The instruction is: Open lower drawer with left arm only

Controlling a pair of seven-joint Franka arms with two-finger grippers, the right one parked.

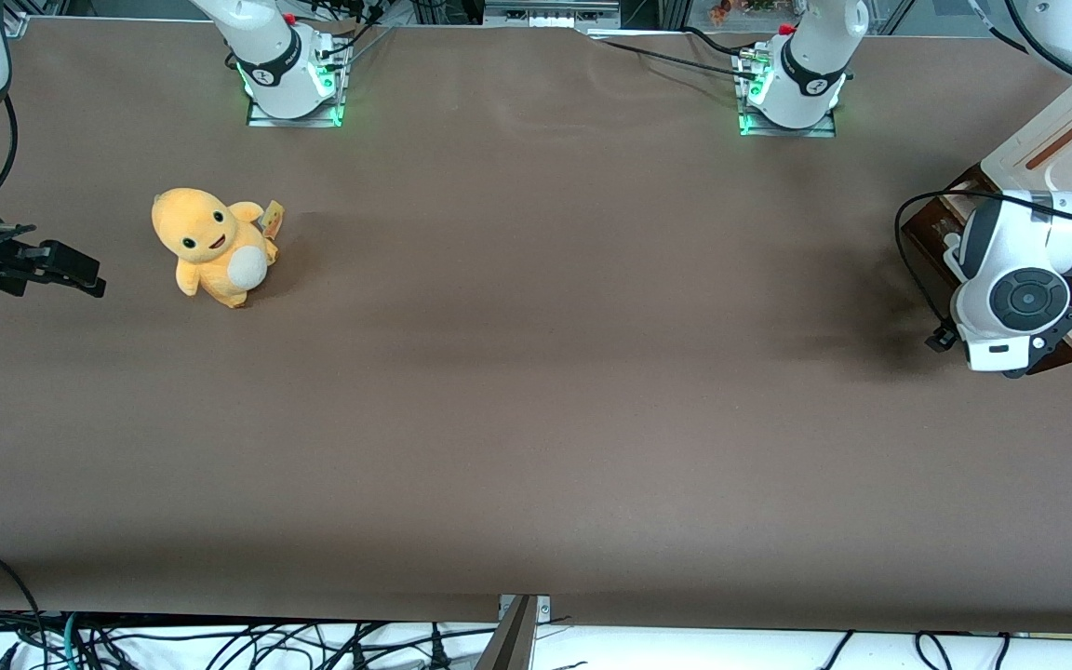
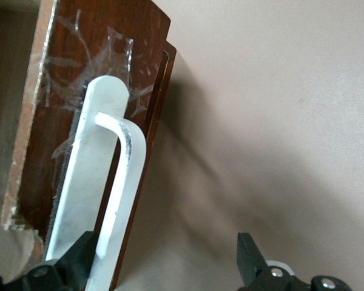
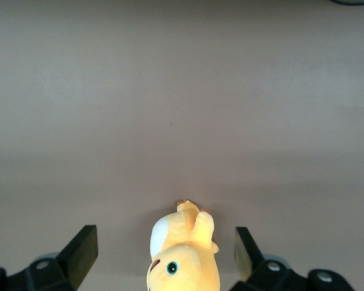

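1. Front view, right edge of frame: the left arm (image 1: 1020, 279) covers most of the lower drawer (image 1: 934, 223); only a dark brown strip with some pale wood shows past the arm, and the cabinet (image 1: 1052, 140) is cut off by the frame edge
2. Gripper (image 2: 164, 264) is mostly hidden under the arm in the front view; the wrist view shows only two black fingertips (image 2: 249, 254), cut off at the frame edge
3. Jaws spread wide; the white bar handle (image 2: 124, 182) runs just beside one fingertip, the second fingertip well apart over bare table (image 1: 536, 372)
4. Drawer front is dark brown wood with clear tape around the handle mount and a chipped pale edge
5. Yellow plush toy (image 1: 212, 244) sits toward the parked arm's end of the table, upper left of the front view
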